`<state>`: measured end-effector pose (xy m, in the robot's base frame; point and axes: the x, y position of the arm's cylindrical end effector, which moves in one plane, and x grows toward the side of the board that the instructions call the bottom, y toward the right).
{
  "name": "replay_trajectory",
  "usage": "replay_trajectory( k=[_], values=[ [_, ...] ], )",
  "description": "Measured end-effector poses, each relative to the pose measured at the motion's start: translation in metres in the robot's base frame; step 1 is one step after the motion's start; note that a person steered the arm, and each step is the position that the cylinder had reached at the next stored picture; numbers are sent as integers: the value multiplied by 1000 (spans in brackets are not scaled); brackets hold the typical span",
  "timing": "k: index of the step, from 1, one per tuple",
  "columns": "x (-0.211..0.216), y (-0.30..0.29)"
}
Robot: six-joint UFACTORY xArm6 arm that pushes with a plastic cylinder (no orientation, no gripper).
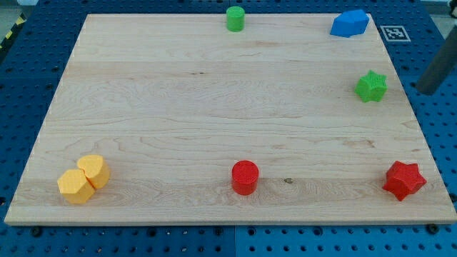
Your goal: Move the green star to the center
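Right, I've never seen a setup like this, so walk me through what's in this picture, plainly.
This is a single camera picture looking down at a slant on a pale wooden board that lies on a blue perforated table. The machine is a robot arm with no claw: it ends in a straight dark rod, seen at the view's right edge, off the board. My tip is just right of the small green star block, not touching it. Nothing is held; the rod only pushes.

On the board: a green cylinder block at the top, a blue angular block at the top right, a red cylinder block at the bottom middle, a red star block at the bottom right, and a yellow hexagonal block and a yellow heart block touching at the bottom left.
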<state>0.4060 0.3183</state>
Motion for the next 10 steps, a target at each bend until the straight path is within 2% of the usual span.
replay_trajectory(
  k=[2,5,7,10],
  values=[
    [0,-89],
    [0,-172],
    [0,-251],
    [0,-299]
  ],
)
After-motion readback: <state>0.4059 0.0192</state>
